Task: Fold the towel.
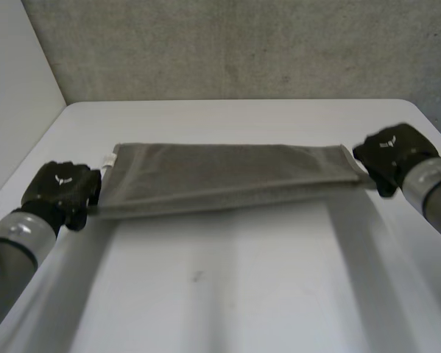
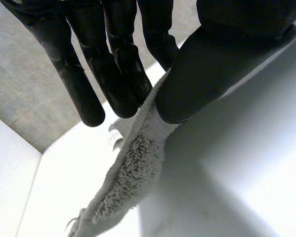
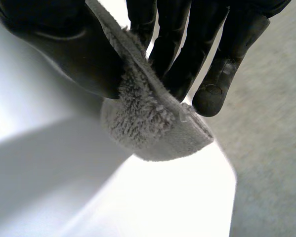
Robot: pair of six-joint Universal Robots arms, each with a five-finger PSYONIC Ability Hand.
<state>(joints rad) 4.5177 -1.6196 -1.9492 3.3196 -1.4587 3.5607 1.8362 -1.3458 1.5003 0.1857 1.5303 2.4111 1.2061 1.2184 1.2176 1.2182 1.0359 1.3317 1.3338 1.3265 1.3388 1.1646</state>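
Because the grey terry-cloth towel (image 1: 227, 176), a long narrow band that looks already doubled lengthwise, runs with its long axis from 9 to 3 o'clock, the coming fold turns on bringing its two long edges together. It hangs taut, seemingly lifted just off the white table (image 1: 227, 294), its looped pile showing and a small white tag (image 1: 110, 159) at its 9 o'clock end. The black left hand (image 1: 58, 193) pinches that end's corner between thumb and straight fingers. The black right hand (image 1: 393, 156) pinches the 3 o'clock end likewise. Each hand is equally near its own end.
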